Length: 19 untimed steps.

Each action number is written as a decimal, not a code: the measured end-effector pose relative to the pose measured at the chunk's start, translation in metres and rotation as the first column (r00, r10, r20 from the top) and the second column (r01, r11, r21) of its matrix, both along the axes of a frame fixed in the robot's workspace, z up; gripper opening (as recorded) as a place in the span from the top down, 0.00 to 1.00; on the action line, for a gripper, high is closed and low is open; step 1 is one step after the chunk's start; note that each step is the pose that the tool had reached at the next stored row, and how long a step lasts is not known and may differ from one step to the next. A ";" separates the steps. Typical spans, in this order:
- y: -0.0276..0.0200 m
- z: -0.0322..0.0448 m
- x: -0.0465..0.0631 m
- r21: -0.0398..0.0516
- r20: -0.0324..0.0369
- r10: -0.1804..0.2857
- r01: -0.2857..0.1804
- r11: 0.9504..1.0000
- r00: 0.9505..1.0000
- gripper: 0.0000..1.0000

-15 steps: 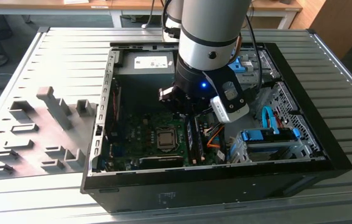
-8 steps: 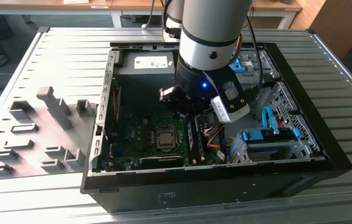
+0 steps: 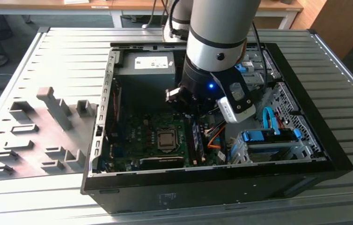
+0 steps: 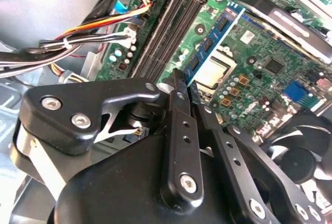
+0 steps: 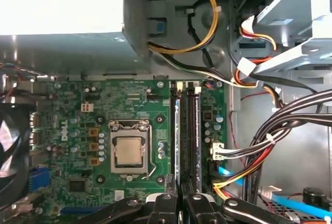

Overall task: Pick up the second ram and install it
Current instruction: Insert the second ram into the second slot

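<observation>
My gripper [image 4: 182, 81] is shut on the second ram [image 4: 213, 41], a thin strip with dark chips that runs out from the fingertips [image 4: 178, 79]. In the first wrist view the ram [image 5: 177, 136] appears edge-on, in line with the black memory slots [image 5: 193, 136] beside the processor socket [image 5: 129, 150], and the gripper [image 5: 179, 198] holds its near end. I cannot tell whether the stick touches a slot. In the exterior view the arm's wrist [image 3: 208, 93] hangs inside the open computer case [image 3: 301, 154], over the green motherboard [image 3: 142, 138].
Bundled cables [image 5: 280, 136] run close beside the slots. A grey power supply [image 5: 62, 6] sits past the board, a fan [image 5: 8, 146] at its edge, and a drive cage with blue parts [image 3: 267, 140] beside it. Grey fixture blocks [image 3: 45, 117] stand on the table at the exterior view's left.
</observation>
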<state>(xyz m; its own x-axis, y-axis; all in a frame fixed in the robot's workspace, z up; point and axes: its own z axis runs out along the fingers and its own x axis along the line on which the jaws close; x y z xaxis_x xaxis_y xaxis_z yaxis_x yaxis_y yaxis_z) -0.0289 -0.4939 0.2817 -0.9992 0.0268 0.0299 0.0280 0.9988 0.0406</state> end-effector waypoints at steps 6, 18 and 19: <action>0.0003 -0.0024 0.007 0.000 0.000 0.000 0.000 1.000 1.000 0.86; 0.0003 -0.0046 0.013 -0.001 0.000 0.000 0.000 1.000 1.000 0.86; 0.0003 -0.0048 0.014 -0.001 0.000 0.000 0.000 1.000 1.000 0.86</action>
<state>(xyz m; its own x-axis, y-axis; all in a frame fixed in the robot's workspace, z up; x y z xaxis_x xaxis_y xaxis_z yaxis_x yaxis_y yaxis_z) -0.0152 -0.4936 0.2769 -0.9992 0.0268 0.0299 0.0280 0.9988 0.0394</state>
